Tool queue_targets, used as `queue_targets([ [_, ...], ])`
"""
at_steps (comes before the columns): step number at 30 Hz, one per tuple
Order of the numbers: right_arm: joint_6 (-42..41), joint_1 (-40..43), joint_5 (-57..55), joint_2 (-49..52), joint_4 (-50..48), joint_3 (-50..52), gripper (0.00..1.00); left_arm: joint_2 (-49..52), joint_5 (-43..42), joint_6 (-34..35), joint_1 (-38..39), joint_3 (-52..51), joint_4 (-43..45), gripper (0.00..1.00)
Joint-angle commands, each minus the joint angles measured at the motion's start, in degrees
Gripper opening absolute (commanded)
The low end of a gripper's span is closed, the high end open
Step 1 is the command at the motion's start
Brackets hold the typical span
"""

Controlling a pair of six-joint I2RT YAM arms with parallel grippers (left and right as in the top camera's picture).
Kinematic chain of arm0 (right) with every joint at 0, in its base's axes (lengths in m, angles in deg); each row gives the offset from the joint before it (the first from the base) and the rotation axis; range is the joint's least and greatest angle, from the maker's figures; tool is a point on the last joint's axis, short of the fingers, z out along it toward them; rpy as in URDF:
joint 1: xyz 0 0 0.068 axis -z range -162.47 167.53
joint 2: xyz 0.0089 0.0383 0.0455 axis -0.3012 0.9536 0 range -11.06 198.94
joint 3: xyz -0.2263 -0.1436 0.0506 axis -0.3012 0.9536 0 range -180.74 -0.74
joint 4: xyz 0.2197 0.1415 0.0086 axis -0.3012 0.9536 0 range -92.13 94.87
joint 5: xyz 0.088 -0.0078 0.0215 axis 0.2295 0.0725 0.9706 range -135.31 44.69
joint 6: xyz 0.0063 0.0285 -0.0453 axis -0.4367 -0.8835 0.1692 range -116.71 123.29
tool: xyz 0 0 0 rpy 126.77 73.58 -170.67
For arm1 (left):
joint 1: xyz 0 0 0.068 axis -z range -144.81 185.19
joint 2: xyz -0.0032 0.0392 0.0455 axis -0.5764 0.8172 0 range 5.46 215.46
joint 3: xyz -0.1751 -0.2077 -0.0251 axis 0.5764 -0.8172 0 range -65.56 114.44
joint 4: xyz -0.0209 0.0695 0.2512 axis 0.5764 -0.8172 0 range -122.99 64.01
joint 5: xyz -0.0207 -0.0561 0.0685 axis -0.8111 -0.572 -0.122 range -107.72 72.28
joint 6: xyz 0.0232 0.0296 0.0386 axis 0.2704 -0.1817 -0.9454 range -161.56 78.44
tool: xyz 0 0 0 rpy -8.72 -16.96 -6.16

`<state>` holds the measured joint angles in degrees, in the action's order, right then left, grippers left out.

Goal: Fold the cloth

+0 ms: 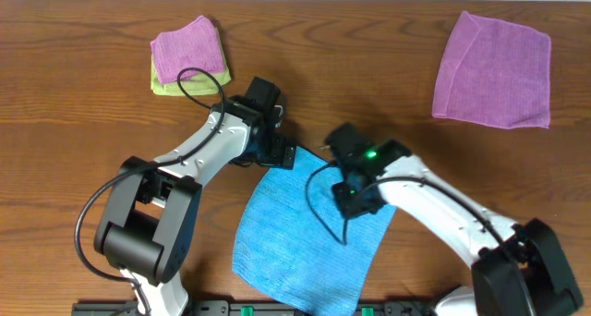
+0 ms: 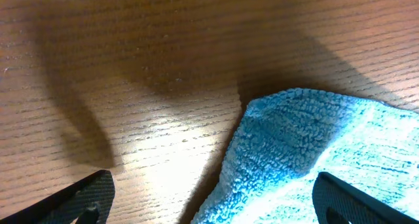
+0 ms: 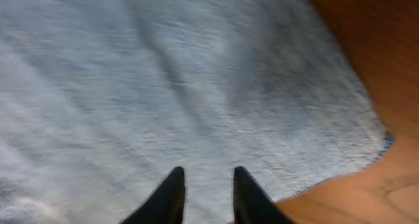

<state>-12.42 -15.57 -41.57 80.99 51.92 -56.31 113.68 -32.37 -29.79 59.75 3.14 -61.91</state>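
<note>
left claw: fingers cut off at the lower edge, either side of the cloth's corner
right claw: wrist view blurred; grip on cloth unclear
cloth: far corners hidden under both claws, overhead view

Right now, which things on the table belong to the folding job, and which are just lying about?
Job:
blue cloth

Lying about:
large purple cloth
small purple cloth
green cloth, under the small purple one
</note>
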Motion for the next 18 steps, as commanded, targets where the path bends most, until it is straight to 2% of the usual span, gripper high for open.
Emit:
queue_targets([
  [1,0.48,2.75,4.7,-0.79,-0.57,6.16,0.06,0.55,-0.42,-1.51,0.24,-0.2,-0.83,0.97],
  [4,-1.42,3.43,6.78,-0.83,-1.7,8.83,0.02,0.55,-0.44,-1.53,0.24,-0.2,-2.27,0.97],
  [7,-1.46,3.41,5.92,-0.94,-3.85,8.85,0.02,0.55,-0.44,-1.53,0.24,-0.2,-2.62,0.94],
  [8,-1.44,3.41,5.9,-0.92,-4.52,8.87,0.03,0.55,-0.46,-1.51,0.24,-0.2,-2.62,0.92],
  [10,-1.46,3.41,5.92,-0.92,-5.46,8.92,0.03,0.52,-1.18,-1.53,0.24,-0.17,-2.8,0.78],
  [11,-1.44,3.41,5.88,-0.92,-5.88,8.98,0.04,0.5,-1.88,-1.55,0.24,-0.07,-2.99,0.77],
  [18,-2.73,3.41,2.23,-0.92,-10.45,12.24,0.04,-1.97,-1.66,-4.35,0.24,6.43,-6.88,0.8],
])
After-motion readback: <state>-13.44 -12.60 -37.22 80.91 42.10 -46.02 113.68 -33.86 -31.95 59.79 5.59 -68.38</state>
